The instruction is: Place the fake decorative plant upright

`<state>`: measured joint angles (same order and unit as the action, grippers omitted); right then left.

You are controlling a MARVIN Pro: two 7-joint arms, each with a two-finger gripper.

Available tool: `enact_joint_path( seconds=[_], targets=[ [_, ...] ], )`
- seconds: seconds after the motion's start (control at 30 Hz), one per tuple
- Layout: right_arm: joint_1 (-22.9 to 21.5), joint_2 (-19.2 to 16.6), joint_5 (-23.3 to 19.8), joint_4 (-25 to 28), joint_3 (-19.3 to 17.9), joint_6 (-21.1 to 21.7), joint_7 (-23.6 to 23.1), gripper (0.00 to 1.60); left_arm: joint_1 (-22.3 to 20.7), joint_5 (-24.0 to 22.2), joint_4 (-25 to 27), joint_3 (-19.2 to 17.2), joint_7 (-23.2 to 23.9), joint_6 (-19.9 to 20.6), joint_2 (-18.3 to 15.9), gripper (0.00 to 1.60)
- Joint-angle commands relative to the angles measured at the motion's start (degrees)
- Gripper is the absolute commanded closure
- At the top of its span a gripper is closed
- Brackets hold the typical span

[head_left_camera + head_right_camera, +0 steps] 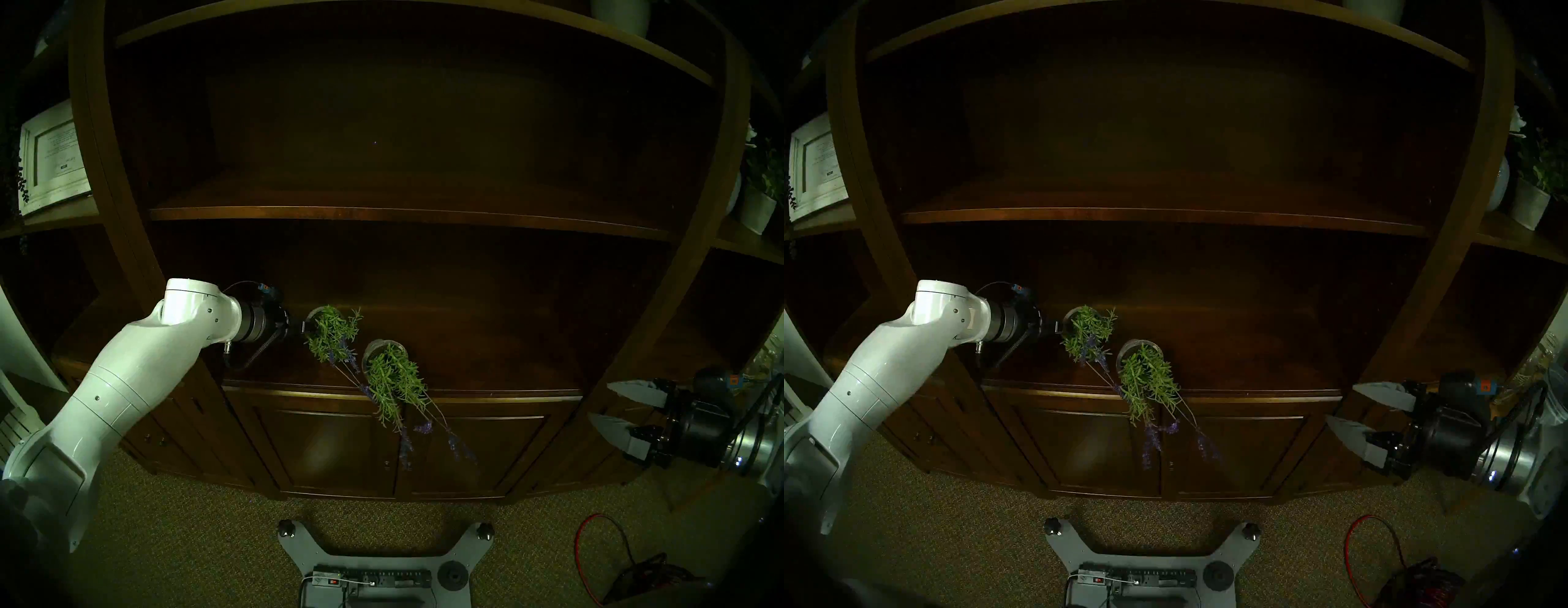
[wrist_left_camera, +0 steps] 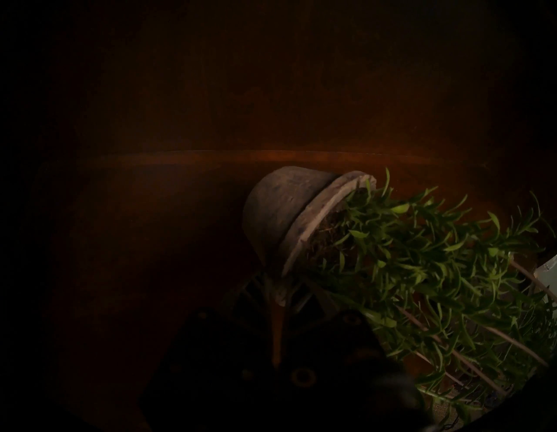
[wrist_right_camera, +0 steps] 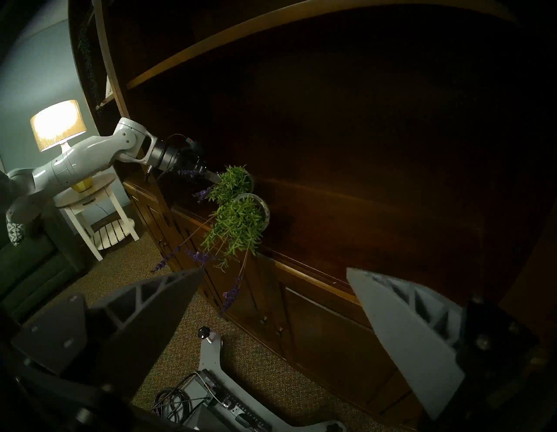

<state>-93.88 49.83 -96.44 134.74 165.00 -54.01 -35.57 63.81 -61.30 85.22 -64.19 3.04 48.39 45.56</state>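
The dark wooden cabinet point(image 1: 403, 237) fills nearly the whole head view, its ledge point(image 1: 466, 365) running across the middle of the frame. Two potted fake plants are on that ledge, just left of centre. The one I hold, the left plant point(image 1: 333, 333), is tilted: its pot mouth faces the camera and its long axis runs from the pot at upper left down to the lower right, lavender stems trailing that way. The second plant point(image 1: 392, 380), just beside it to the lower right, lies tipped over on the same slant, its purple flower tips hanging past the ledge's front edge over the cabinet doors.

I have two claws. My left claw point(image 1: 303, 327), mid-left of the frame, is clenched on the rim of the left plant's pot point(image 2: 280, 211). My right claw point(image 1: 604, 403), at the right edge, is spread wide and holds nothing, well apart from both plants.
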Motion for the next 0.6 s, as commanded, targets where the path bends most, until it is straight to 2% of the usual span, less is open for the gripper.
enact_joint_path(
  seconds=[0.0, 0.57],
  targets=[
    [-0.1, 0.0, 0.1, 0.1, -0.1, -0.2, -0.1, 0.0, -0.8, 0.2, 2.8, -2.0, -0.3, -0.4, -2.5, 1.6],
    [-0.1, 0.0, 0.1, 0.1, -0.1, -0.2, -0.1, 0.0, 0.4, -0.5, 2.7, -2.9, 0.7, -1.1, -5.2, 1.6]
  ],
)
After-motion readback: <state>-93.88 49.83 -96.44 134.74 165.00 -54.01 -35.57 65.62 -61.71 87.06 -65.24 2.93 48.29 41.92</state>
